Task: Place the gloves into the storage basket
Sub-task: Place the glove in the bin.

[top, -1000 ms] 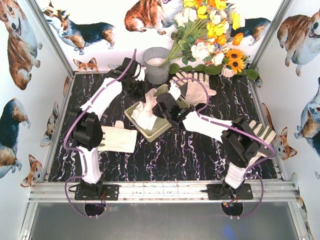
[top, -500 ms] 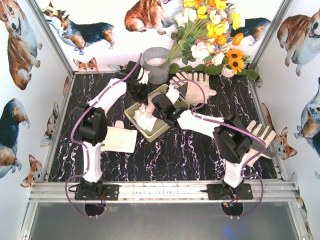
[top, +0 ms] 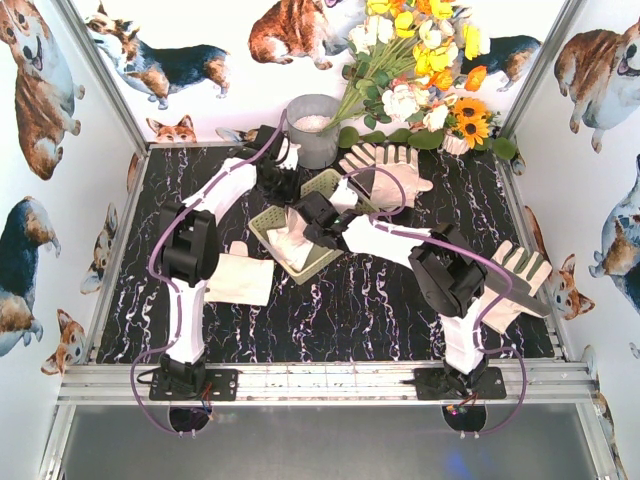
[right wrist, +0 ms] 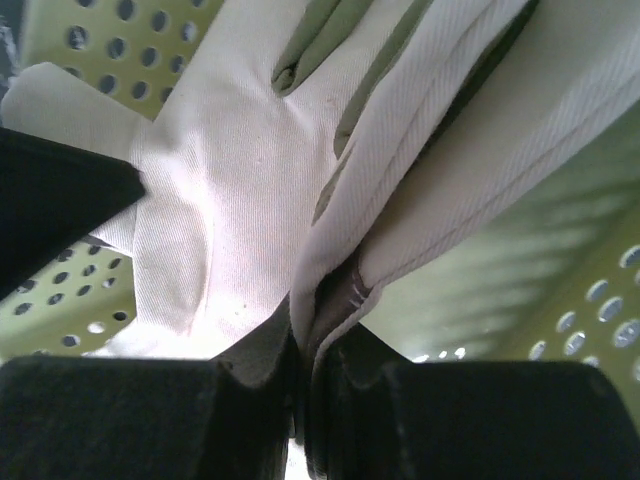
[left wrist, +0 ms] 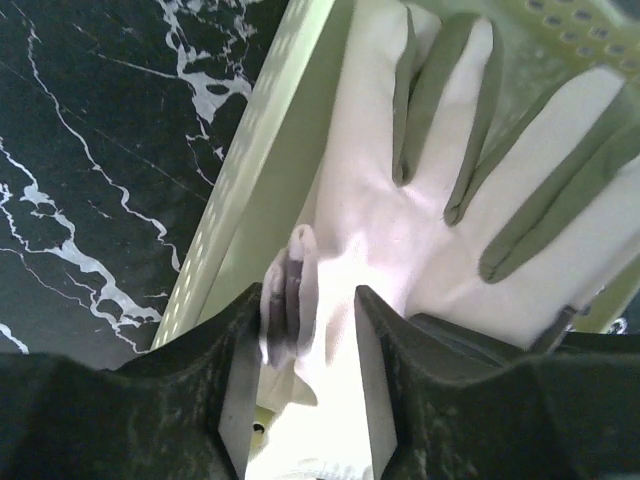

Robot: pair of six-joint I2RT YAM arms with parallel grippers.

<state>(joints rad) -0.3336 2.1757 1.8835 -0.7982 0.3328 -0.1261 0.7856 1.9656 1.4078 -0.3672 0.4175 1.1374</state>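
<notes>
While your left pincer [left wrist: 303,322] was clamped 1 second ago, you now see its jaws parted around the thumb of a glove [left wrist: 380,230] lying in the storage basket [left wrist: 262,170], and your right pincer [right wrist: 303,352], now lower, stays pinched on glove cloth there.

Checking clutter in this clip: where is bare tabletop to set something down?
Bare table in front, between storage basket, left glove and the near edge; also between back glove and right glove. Crowded at the basket, where left gripper and right gripper work a glove inside.
</notes>
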